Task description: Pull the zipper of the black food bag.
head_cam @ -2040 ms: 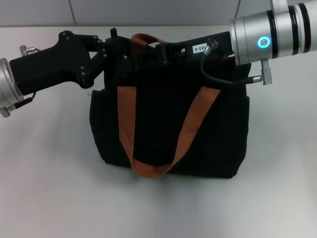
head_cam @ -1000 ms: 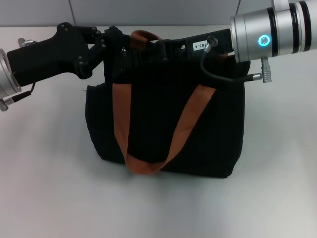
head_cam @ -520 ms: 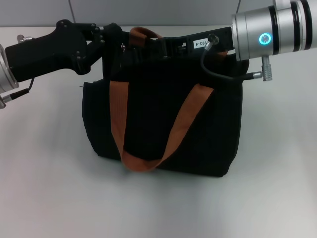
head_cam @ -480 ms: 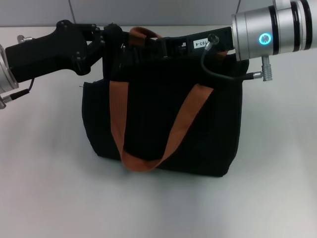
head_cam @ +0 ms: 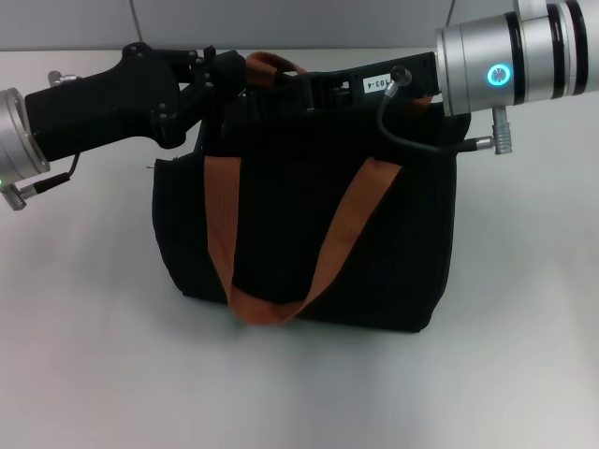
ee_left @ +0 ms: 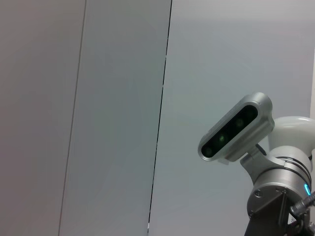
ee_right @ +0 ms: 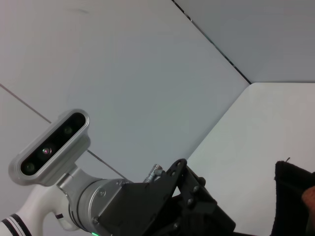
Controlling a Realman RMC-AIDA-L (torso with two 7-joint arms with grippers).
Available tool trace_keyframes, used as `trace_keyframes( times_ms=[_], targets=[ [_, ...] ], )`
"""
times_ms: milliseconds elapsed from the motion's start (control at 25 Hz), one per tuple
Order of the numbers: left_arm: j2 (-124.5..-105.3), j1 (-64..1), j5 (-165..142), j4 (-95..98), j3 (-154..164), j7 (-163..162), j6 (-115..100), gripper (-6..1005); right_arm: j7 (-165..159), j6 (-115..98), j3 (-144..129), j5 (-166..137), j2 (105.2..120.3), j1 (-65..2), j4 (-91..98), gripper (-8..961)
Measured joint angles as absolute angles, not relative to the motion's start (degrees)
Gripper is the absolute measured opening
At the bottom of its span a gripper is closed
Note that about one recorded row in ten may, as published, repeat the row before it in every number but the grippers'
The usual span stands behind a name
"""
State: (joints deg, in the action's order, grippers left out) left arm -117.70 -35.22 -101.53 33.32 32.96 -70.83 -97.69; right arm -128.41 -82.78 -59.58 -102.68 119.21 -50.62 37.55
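The black food bag [head_cam: 299, 234] stands upright in the middle of the table, with one orange strap handle [head_cam: 267, 304] hanging down its front. A corner of it also shows in the right wrist view [ee_right: 295, 184]. My left gripper [head_cam: 225, 79] reaches in from the left to the bag's top left corner. My right gripper [head_cam: 304, 92] comes from the right and lies along the bag's top edge, close to the left one. The zipper is hidden among the black gripper parts and fabric.
The white table [head_cam: 84, 327] spreads around the bag, with a grey wall behind it. A second orange strap [head_cam: 273, 65] loops up behind the grippers. The right wrist view shows the left arm's body [ee_right: 157, 206]; the left wrist view shows the right arm's camera housing [ee_left: 236, 129].
Over two seconds the bag shifted a little left and its top lifted toward the grippers. In the last half second my left arm moved right; the right arm stayed put.
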Motion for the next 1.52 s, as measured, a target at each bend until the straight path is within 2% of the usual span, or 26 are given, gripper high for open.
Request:
trace_keyframes(
  times_ms=[920,1080,1520],
  targets=[
    [-116.64,-35.3,-101.2,33.7,32.5,-73.6,-96.7,22,-127.9,-82.6,-58.9,-99.9,119.26,-49.2,38.1,339],
    [-116.64,-35.4,-101.3,34.7,32.8,-74.7,-96.7,22,-127.8,-82.6,-58.9,-99.7,119.26,-49.2,38.1,378],
    [-117.04,-35.2,-101.3,34.7,32.9,-74.9,-97.1,22,-127.8,-82.6,-59.5,-99.7,119.27,-49.2,38.3,371]
  ],
)
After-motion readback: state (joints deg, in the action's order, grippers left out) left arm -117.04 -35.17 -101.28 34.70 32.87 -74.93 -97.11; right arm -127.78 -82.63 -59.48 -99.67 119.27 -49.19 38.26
